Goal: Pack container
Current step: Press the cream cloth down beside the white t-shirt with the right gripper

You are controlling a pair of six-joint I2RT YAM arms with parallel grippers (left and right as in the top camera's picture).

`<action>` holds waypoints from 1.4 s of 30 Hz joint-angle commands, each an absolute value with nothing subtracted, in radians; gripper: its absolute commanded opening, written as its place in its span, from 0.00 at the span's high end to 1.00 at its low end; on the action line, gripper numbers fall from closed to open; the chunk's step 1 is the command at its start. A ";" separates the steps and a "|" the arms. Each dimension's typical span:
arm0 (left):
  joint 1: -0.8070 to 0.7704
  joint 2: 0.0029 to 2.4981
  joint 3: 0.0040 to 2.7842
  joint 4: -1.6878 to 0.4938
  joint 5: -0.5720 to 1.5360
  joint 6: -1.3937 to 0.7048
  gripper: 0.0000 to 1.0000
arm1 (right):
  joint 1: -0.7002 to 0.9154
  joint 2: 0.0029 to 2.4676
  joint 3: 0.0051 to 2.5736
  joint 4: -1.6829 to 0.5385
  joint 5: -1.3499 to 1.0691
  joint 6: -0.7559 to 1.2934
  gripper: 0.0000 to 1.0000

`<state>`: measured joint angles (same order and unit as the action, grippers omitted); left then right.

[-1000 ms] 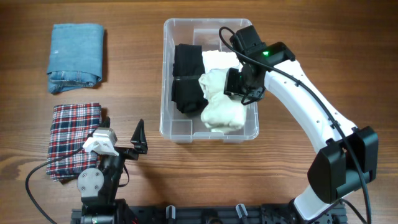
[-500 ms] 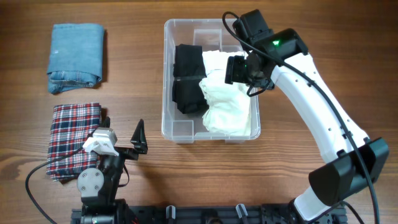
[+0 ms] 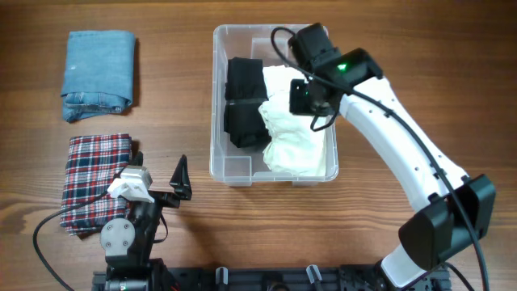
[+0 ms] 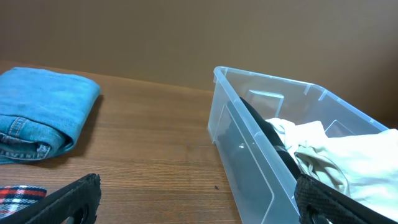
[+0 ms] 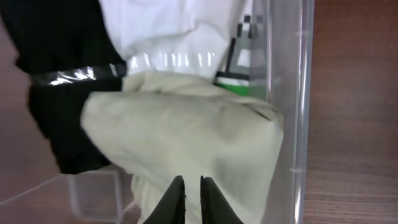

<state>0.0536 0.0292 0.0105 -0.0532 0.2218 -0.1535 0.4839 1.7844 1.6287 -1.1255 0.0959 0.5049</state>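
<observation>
**Left jaws spread, right jaws pressed together.**
Your left gripper (image 3: 182,184) idles beside the plaid cloth (image 3: 95,182), clear of the work; the container (image 3: 275,29) sits directly below your right gripper (image 5: 192,199), which pinches nothing above the cream garment (image 3: 295,141), seemingly packed.

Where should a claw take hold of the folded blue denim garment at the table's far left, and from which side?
Probably the thick layered edge nearest the robot on the folded blue denim garment, approached from above. It lies flat on the wooden table, apart from the folded red plaid cloth, so a downward pinch could gather every layer.
</observation>
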 commanded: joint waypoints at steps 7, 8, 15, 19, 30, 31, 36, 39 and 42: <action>0.060 0.028 0.006 -0.057 0.212 -0.134 0.00 | 0.484 1.779 1.396 -0.959 0.169 0.553 0.91; 0.060 0.028 0.006 -0.057 0.212 -0.134 0.00 | 0.484 1.779 1.382 -0.945 0.169 0.552 0.91; 0.060 0.028 0.006 -0.057 0.212 -0.134 0.00 | 0.485 1.779 1.273 -0.815 0.165 0.561 0.91; 0.060 0.028 0.006 -0.057 0.212 -0.134 0.00 | 0.485 1.786 1.214 -0.748 0.165 0.579 0.91; 0.060 0.028 0.006 -0.057 0.212 -0.134 0.00 | 0.485 1.822 1.202 -0.732 0.195 0.577 0.91; 0.060 0.028 0.006 -0.057 0.212 -0.134 0.00 | 0.485 1.829 1.202 -0.732 0.196 0.576 0.91; 0.060 0.028 0.006 -0.057 0.212 -0.134 0.00 | 0.485 1.869 1.202 -0.735 0.202 0.576 0.91; 0.060 0.028 0.006 -0.057 0.212 -0.134 0.00 | 0.485 1.868 1.203 -0.736 0.204 0.575 0.91; 0.060 0.028 0.006 -0.057 0.212 -0.134 0.00 | 0.485 1.868 1.223 -0.751 0.203 0.548 0.91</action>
